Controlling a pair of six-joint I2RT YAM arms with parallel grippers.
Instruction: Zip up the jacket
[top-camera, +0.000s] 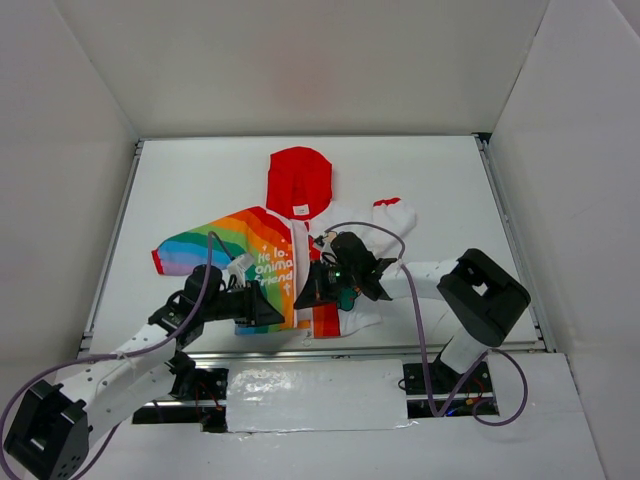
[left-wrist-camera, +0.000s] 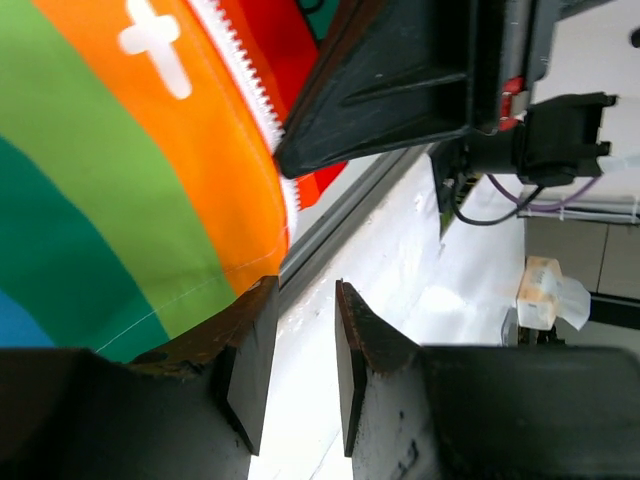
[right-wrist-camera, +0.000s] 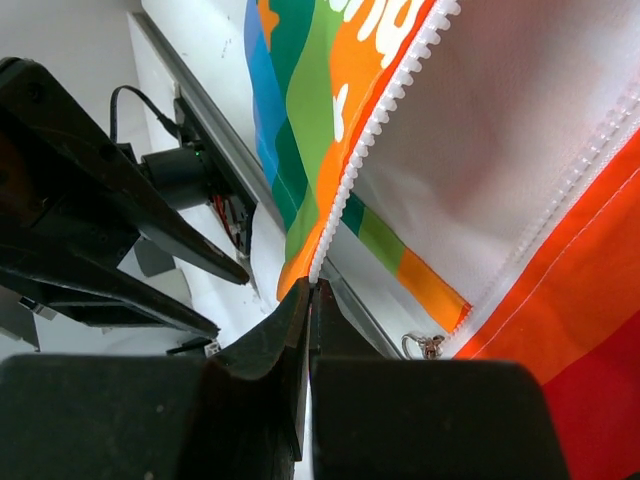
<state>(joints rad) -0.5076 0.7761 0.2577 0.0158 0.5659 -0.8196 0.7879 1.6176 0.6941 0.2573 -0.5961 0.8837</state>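
The jacket lies flat, red hood far, rainbow half left, white half right, front open at the hem. My right gripper is shut on the bottom end of the rainbow half's white zipper tape, fingertips pinched together in the right wrist view. The metal slider hangs at the bottom of the other zipper row, just right of my fingers. My left gripper is open and empty at the rainbow hem, its fingers just short of the hem corner.
The jacket's hem is just short of the table's metal front rail. The right gripper's black body is close above my left fingers. White walls enclose the table on three sides. Purple cables loop near both arms.
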